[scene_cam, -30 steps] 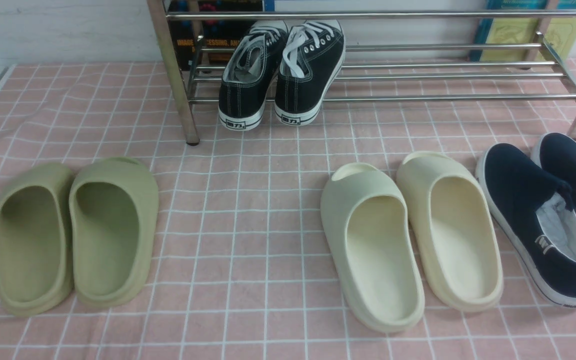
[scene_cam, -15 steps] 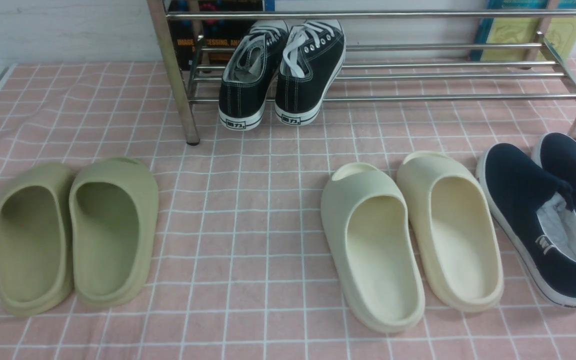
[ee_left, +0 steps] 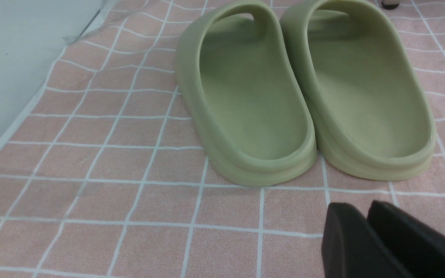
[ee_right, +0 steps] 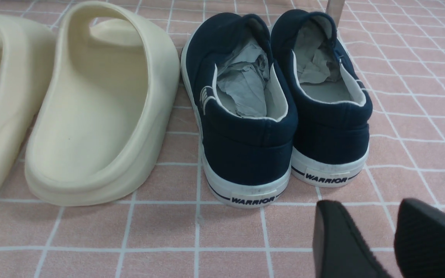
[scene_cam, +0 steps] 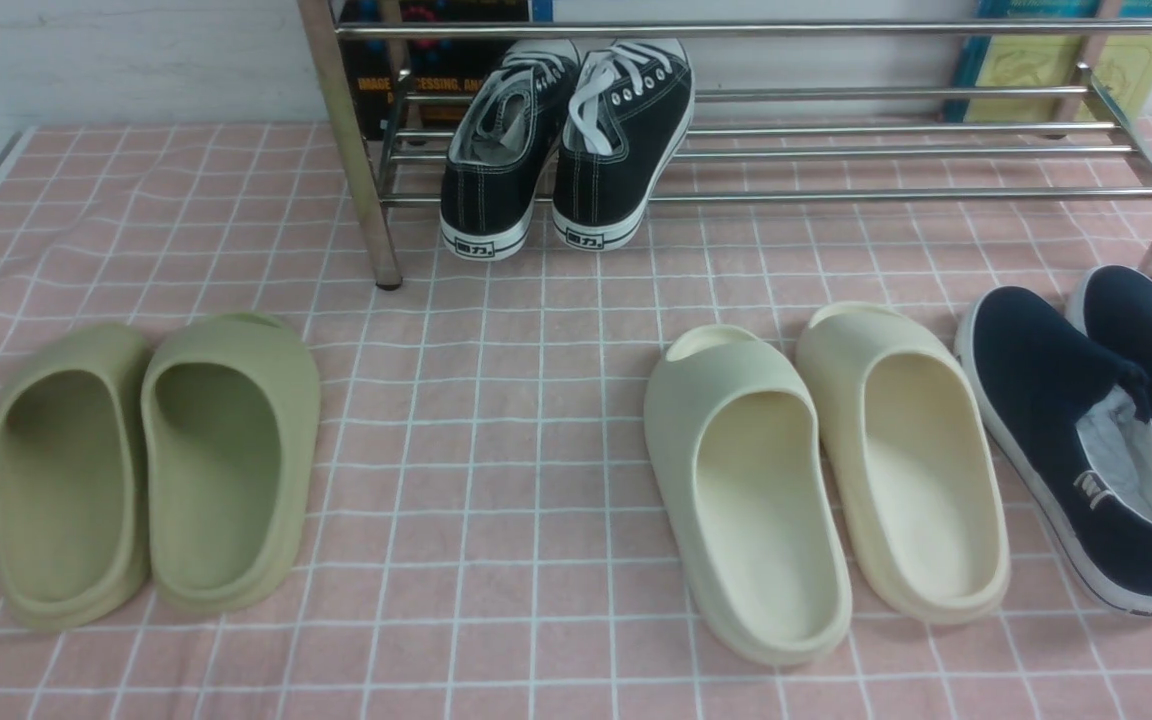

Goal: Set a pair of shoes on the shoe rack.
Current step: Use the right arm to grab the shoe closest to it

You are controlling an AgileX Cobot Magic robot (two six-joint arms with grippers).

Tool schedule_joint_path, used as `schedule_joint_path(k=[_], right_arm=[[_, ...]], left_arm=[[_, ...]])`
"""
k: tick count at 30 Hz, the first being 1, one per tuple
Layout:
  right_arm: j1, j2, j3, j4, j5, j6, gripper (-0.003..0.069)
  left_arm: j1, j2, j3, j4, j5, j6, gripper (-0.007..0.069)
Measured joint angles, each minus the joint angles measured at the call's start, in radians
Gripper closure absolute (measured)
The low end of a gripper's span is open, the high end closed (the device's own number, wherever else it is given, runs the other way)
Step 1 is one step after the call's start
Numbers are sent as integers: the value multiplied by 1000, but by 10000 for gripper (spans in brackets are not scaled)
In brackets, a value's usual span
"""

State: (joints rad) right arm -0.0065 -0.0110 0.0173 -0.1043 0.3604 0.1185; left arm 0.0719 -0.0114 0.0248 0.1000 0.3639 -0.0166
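By the front view's right edge the navy-blue canvas slip-on shoes (scene_cam: 1046,400) sit cut off, unmoved, left gripper (ee_left: 361,218) slightly open, right gripper (ee_right: 369,210) spread.

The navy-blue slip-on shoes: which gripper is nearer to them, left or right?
Right. The right gripper is close to the heels of the navy-blue shoes; the left gripper is by the olive slippers, beyond the cream slippers.

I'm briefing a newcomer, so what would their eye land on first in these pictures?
Three pairs line the pink checked cloth: olive foam slippers at the left, cream foam slippers right of centre, navy slip-ons at the far right. Behind them, black lace-up sneakers sit on the chrome shoe rack.
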Motion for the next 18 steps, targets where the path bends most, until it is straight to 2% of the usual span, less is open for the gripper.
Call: schedule_joint_path(k=[6,13,16,18], right_arm=[[0,0,2,70,-24,0,418],[0,0,4,97,-37,0,418],[0,0,4,197,-37,0,418],[0,0,5,318,-37,1,418]], left_arm=[[0,0,0,0,0,0,512],[0,0,0,0,1,0,501],[0,0,0,0,1,0,496],[0,0,0,0,1,0,496]])
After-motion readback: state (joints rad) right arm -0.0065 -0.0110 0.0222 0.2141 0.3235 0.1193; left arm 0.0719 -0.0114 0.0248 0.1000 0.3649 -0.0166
